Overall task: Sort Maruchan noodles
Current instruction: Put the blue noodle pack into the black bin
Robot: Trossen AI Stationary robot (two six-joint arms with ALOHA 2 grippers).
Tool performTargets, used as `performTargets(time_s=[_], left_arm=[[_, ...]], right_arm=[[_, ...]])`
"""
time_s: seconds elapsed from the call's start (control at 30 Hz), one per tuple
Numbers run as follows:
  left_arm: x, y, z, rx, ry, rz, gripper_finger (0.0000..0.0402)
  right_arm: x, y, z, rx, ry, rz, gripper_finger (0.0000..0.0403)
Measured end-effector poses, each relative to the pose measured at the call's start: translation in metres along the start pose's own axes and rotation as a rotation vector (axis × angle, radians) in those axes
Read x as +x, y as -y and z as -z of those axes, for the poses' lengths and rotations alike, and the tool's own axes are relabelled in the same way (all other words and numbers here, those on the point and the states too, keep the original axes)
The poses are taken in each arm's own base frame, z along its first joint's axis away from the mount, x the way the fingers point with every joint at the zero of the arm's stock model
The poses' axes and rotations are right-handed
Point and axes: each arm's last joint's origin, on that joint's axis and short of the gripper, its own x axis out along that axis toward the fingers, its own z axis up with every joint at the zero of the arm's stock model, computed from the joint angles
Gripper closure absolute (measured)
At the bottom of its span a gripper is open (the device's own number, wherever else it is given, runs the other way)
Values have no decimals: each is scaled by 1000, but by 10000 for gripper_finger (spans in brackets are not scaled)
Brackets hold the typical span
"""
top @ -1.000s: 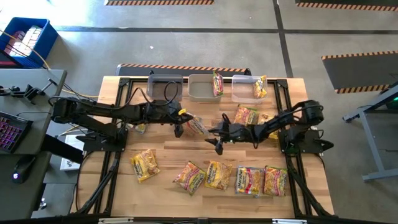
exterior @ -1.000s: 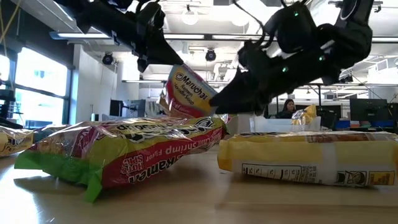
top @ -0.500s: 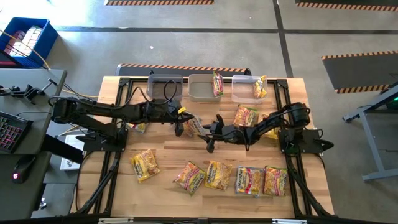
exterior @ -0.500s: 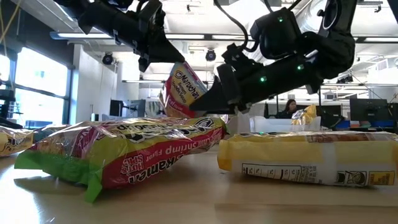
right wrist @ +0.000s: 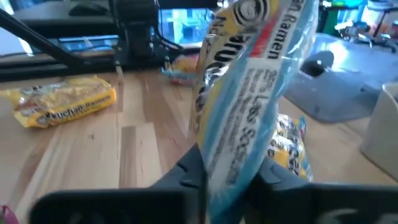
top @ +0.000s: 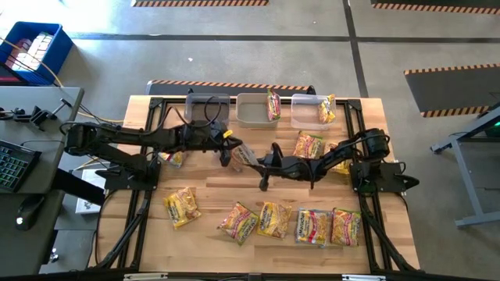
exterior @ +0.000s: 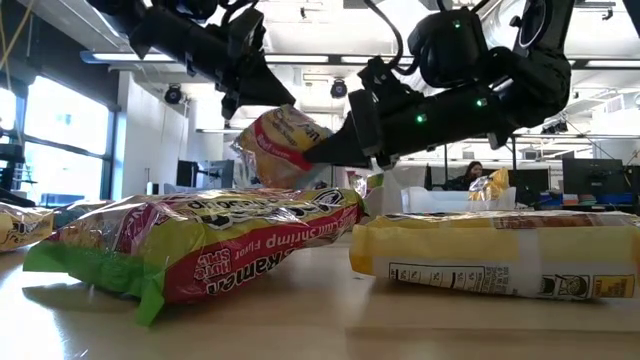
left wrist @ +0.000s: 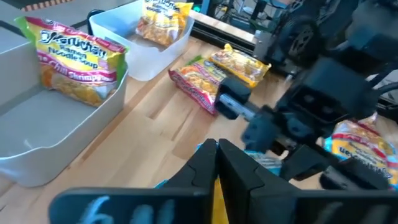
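Maruchan noodles (top: 272, 221), flat rectangular crinkly plastic packets printed yellow, red and green, lie in a row along the six o'clock edge of the pale slatted wooden table (top: 211, 191); others sit toward three o'clock. Three clear rectangular plastic bins (top: 255, 110) line the twelve o'clock edge, two holding a packet each. Grey concrete floor with striped hazard tape surrounds the table; an open workshop with ceiling lights shows behind. At table centre one yellow-and-blue packet (exterior: 280, 140) hangs in the air, pinched from nine o'clock by the left gripper (top: 225, 156) and from three o'clock by the right gripper (top: 263, 167), fingers pressed on its edges.
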Motion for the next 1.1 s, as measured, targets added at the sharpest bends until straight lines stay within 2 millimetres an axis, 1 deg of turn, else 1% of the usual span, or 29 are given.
performTargets(time_s=[0.07,0.1,0.27,0.43,0.6,0.7,0.83,0.97,1.1], left_arm=[[0,-2,0,-2,-9,-6,375],[0,-3,0,-3,-17,-12,366],[-10,-3,-9,-4,-50,-33,314],[-26,0,-25,-23,-25,-50,272],[-39,5,-29,-122,-68,-52,243],[-43,7,-25,-206,-112,-65,227],[-45,7,-12,-342,-235,-107,206],[-49,11,-1,-456,-337,-146,186],[-50,16,4,-550,-358,-177,175]], right_arm=[[0,0,-2,-9,15,0,392],[0,0,-2,-10,21,2,397],[7,3,-12,6,56,12,396],[22,4,-26,-18,42,48,400],[40,3,-45,-97,-28,145,402],[48,2,-60,-140,-34,210,403],[52,1,-68,-185,-33,226,403],[53,-1,-63,-197,-41,190,403],[57,-8,-51,-206,-60,122,403]])
